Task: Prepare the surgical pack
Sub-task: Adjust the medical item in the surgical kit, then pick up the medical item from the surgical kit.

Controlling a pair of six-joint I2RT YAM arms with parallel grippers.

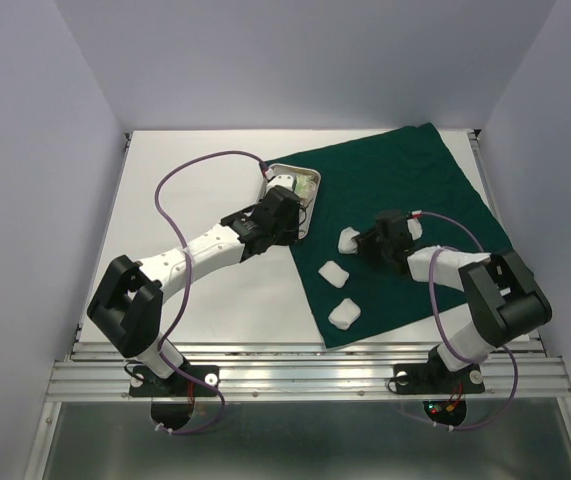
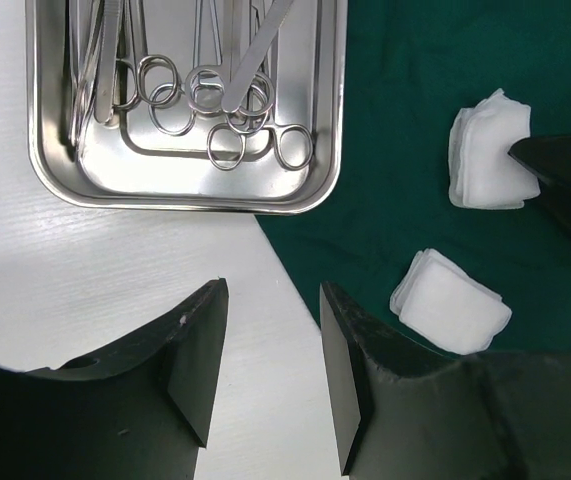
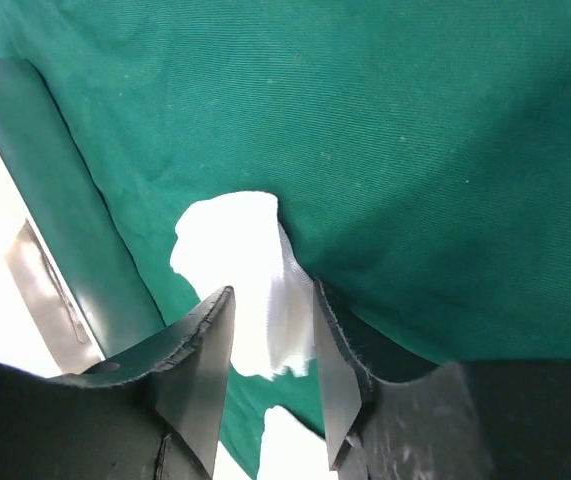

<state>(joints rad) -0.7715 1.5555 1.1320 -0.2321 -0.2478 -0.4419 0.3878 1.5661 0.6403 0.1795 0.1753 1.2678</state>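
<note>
The dark green drape [image 1: 415, 190] covers the right half of the table. The steel tray [image 1: 310, 205] sits at the drape's left edge, and several steel forceps [image 2: 227, 100] lie in the tray [image 2: 55, 180]. Three white gauze pads [image 1: 348, 240] [image 1: 334, 272] [image 1: 344, 313] lie on the drape. My left gripper [image 2: 273, 288] is open over the white table just short of the tray, with nothing between its fingers. My right gripper [image 3: 272, 290] stands low over the drape [image 3: 415, 150], jaws apart, with one gauze pad [image 3: 230, 250] between them. The packet is not clearly in view.
Two gauze pads [image 2: 490, 150] [image 2: 450, 300] lie to the right of my left gripper [image 1: 287, 235], with the right gripper [image 1: 363, 240] just beyond them. Bare white table [image 1: 185, 180] stretches left of the tray. Grey walls close in three sides.
</note>
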